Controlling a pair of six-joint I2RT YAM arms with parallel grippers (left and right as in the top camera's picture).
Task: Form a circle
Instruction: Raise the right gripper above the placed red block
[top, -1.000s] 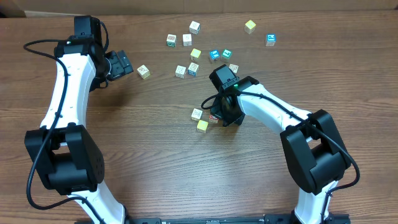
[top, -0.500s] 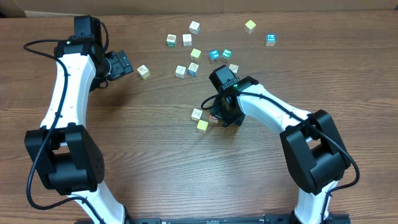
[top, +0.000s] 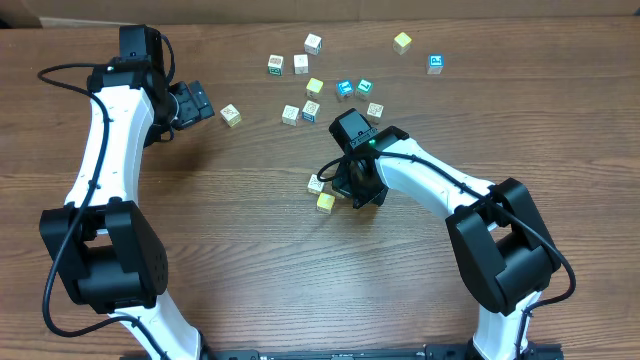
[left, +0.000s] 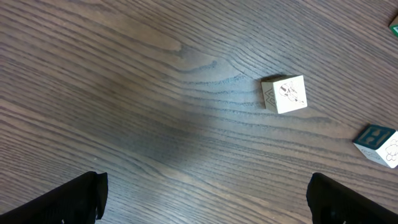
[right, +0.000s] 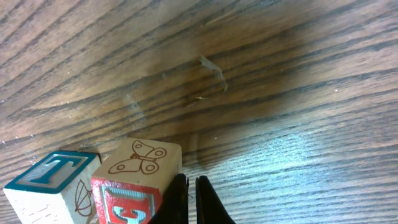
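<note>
The circle is a small tight cluster in the overhead view: a whitish cube (top: 316, 184) and a yellow cube (top: 325, 202), with my right gripper (top: 347, 188) right beside them. That gripper (right: 191, 200) is shut, holding nothing. Its fingers rest against the right side of a red-printed cube with a butterfly on top (right: 142, 177). A whitish cube with a teal T (right: 51, 182) touches the red one's left. My left gripper (top: 196, 103) hangs open at the far left over bare wood (left: 208, 205). A loose cream cube (left: 284, 94) lies ahead of it.
Several loose cubes lie scattered across the back of the table, among them a white one (top: 313, 43), a yellow one (top: 402, 41), a blue-printed one (top: 436, 63) and a teal one (top: 344, 89). A cream cube (top: 231, 115) sits just right of the left gripper.
My right gripper has shifted slightly left toward the cluster, covering the red-printed cube in the overhead view. The left arm has not moved.
</note>
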